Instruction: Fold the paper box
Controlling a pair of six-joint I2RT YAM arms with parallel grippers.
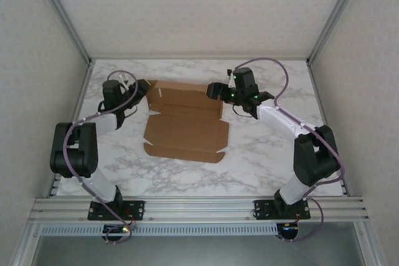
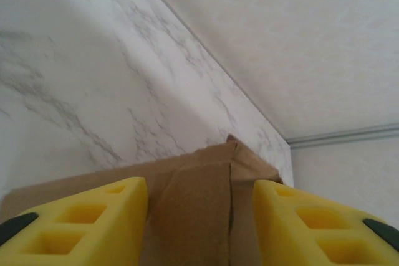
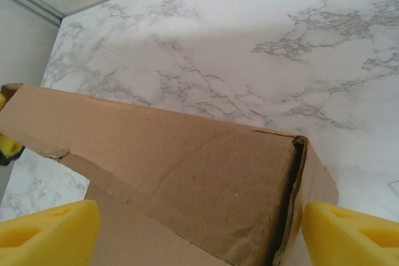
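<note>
Yellow pads (image 2: pixel 81 222) of the left gripper (image 2: pixel 199 213), half apart, straddle the box (image 1: pixel 185 130) corner; the right gripper (image 3: pixel 199 225), jaws wide, brackets its raised wall. Pressing evenly along creases should keep folds square.

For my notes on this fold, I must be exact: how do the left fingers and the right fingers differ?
The left fingers stand closer together; the right fingers stand wide apart. The left fingers are at the far left corner of the paper box; the right fingers are at its far right corner. Both pairs are yellow, open, with raised cardboard between them.
</note>
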